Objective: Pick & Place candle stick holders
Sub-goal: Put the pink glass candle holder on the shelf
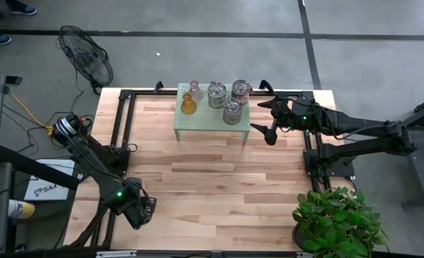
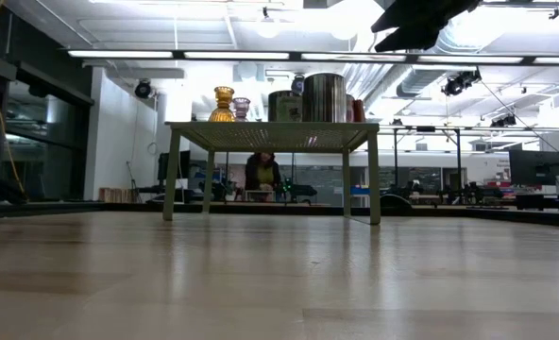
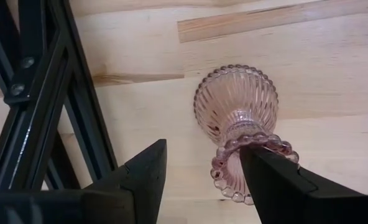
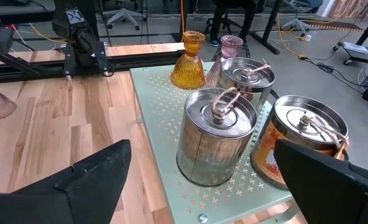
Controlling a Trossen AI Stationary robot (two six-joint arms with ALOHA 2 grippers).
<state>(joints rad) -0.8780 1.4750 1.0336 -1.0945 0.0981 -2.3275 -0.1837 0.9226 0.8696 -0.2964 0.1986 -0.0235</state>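
Lower left, high view: left gripper (image 3: 199, 177) stands parted around a pink glass holder (image 3: 237, 118) on the table. Right gripper (image 4: 199, 183) gapes before the green stand (image 1: 212, 122), where two holders and three cans remain.

The high camera is looking straight down on the whole wooden table (image 1: 198, 179). The low camera is sitting at tabletop height, facing level across to the pale green stand (image 2: 270, 132) and the room behind. The left wrist camera is looking down close at a pink glass holder (image 3: 237, 109) on the boards. The right wrist camera is facing the stand's cans from close, sharing them with both fixed views
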